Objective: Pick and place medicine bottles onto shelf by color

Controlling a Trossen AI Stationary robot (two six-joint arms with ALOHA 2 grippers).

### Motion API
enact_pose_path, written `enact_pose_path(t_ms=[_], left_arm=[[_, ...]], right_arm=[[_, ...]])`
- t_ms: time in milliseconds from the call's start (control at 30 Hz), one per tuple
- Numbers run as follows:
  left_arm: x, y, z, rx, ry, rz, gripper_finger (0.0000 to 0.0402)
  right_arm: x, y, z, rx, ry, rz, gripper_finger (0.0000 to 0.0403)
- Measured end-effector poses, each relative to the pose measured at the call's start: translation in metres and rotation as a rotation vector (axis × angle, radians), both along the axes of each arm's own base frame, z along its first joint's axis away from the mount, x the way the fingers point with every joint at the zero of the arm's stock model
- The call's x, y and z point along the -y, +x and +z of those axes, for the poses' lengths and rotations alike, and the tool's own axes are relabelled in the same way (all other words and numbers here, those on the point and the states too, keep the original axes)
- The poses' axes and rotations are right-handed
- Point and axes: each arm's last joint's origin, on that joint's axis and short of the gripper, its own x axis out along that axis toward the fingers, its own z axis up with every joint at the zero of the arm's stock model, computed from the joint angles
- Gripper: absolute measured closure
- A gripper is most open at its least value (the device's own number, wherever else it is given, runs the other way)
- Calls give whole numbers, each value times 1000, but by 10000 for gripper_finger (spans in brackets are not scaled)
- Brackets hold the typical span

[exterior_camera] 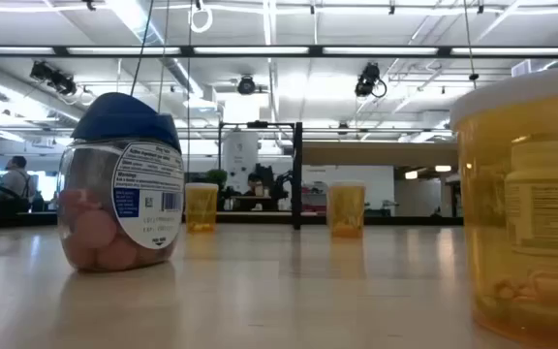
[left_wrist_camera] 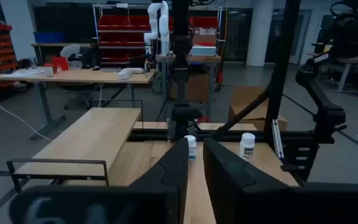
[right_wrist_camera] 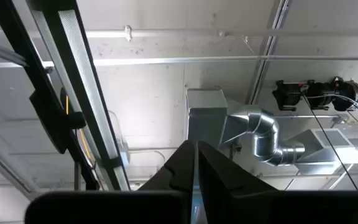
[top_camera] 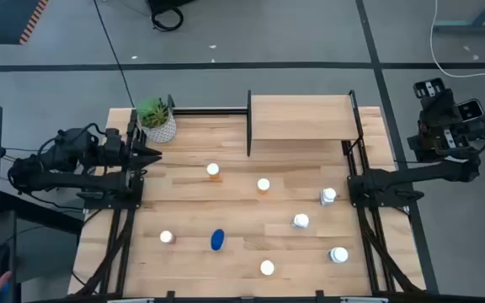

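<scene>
Several medicine bottles stand upright on the wooden table: orange ones with white caps (top_camera: 213,171) (top_camera: 263,185), white ones (top_camera: 328,197) (top_camera: 301,221) (top_camera: 338,254), and a rounded blue one (top_camera: 217,240). In the low view the blue one (exterior_camera: 122,184) shows pink tablets inside. The shelf (top_camera: 301,118) stands at the table's far edge with nothing on it. My left gripper (top_camera: 154,153) hovers at the table's left edge, level, shut but for a slit (left_wrist_camera: 196,163), holding nothing. My right gripper (right_wrist_camera: 195,163) is shut and points up at the ceiling, its arm folded beyond the right edge.
A potted green plant (top_camera: 156,119) stands at the far left corner, just beyond my left gripper. Black frame rails run along both table sides (top_camera: 365,189). Two more white-capped bottles stand near the front edge (top_camera: 167,237) (top_camera: 267,268).
</scene>
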Motion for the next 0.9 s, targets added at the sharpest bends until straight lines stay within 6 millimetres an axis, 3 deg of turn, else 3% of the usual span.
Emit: enact_pose_path(t_ms=[900], left_arm=[[0,0,0,0,0,0,350]], right_arm=[[0,0,0,0,0,0,375]])
